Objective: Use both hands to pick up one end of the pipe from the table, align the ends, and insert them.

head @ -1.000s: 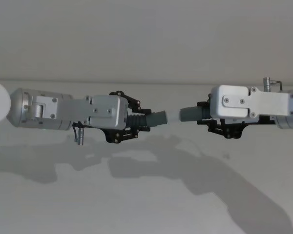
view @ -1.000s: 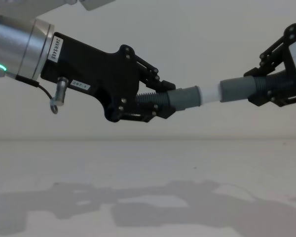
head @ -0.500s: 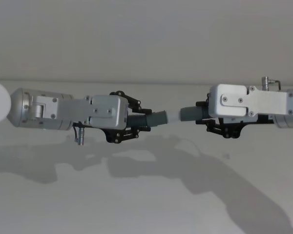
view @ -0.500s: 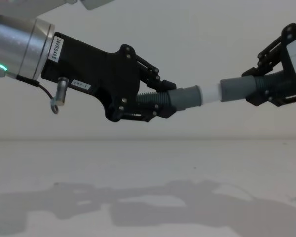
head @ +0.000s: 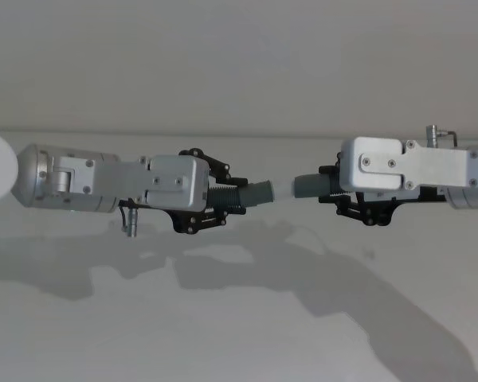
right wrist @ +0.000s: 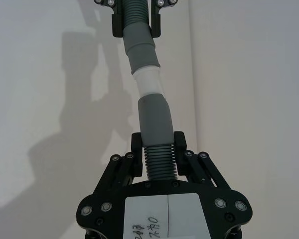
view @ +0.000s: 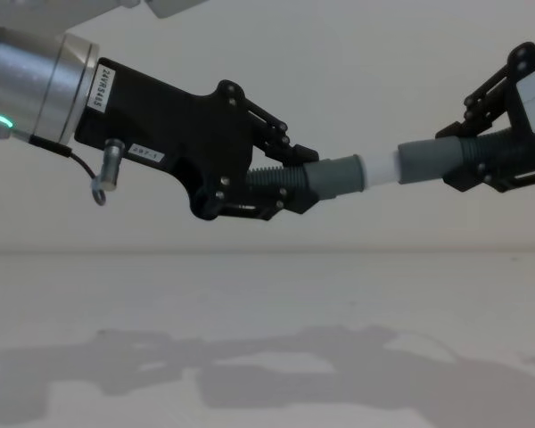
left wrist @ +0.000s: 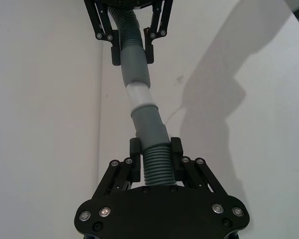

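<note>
Holding two hose pieces in mid-air above the white table [view: 267, 303], ends meeting between the arms. On the left, left gripper [view: 290, 183] clamping the ribbed body of the left hose piece [view: 325, 176], its grey cuff [view: 339, 175] carrying a white tip [view: 379, 168]. On the right, right gripper [view: 477, 160] clenching the right hose piece [view: 428, 161], its socket cuff [head: 307, 186] taking the tip. Probably needing straighter alignment first, then a gentle push along one shared axis.
</note>
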